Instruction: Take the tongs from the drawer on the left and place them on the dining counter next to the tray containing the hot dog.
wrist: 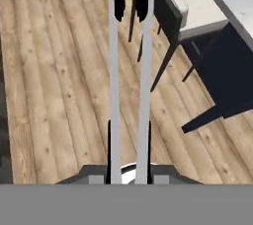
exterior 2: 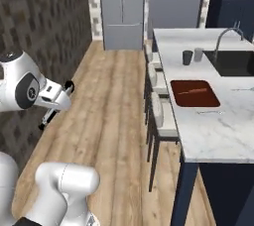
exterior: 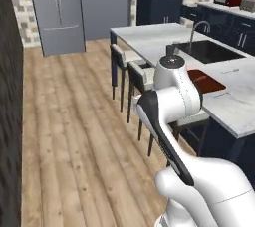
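In the hand view the tongs (wrist: 114,71) run up from my gripper (wrist: 128,142) as two thin silver arms with black ends, over the wooden floor. The gripper is shut on their lower part, a dark finger (wrist: 108,145) on each side. In the right base view the gripper (exterior 2: 56,105) hangs at the left, well away from the dining counter (exterior 2: 218,126). On that counter lies the dark red tray (exterior 2: 211,102) with the thin hot dog (exterior 2: 191,91) in it; the tray (exterior: 206,82) and the dining counter (exterior: 149,39) are also in the left base view. The drawer is out of view.
Stools (exterior 2: 161,113) line the counter's near side, one of them close in the hand view (wrist: 180,2). A black sink (exterior 2: 233,64) with faucet and two cups (exterior 2: 187,57) sit on the counter. A steel fridge (exterior: 57,12) stands at the back. A dark wall (exterior 2: 39,27) runs along the left.
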